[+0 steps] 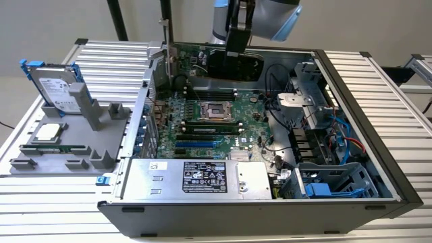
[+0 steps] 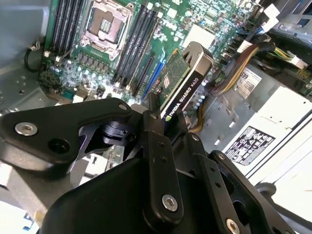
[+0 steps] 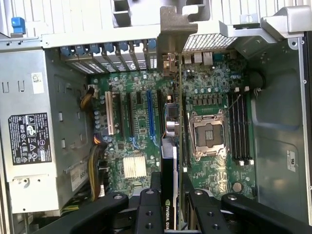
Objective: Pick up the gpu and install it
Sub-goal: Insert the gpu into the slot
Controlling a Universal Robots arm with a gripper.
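Note:
My gripper (image 2: 168,119) is shut on the gpu (image 2: 184,80), a green card with a black cooler, and holds it on edge over the motherboard (image 2: 117,73) of the open computer case. In the first wrist view the gpu (image 3: 169,141) runs as a thin vertical strip between my fingertips (image 3: 155,183), and its silver end bracket (image 3: 175,29) reaches the case's rear slot wall. The card hangs above the expansion slots (image 3: 150,114) beside the processor socket (image 3: 208,134). In the exterior view the arm comes down from above with the gpu (image 1: 233,66) over the far part of the board.
A silver power supply (image 1: 196,177) lies along the case's near side, and drive cages (image 1: 331,182) with cables line the exterior view's right. A grey fixture (image 1: 60,152) outside the case carries a hard drive (image 1: 57,88), a memory stick and a chip.

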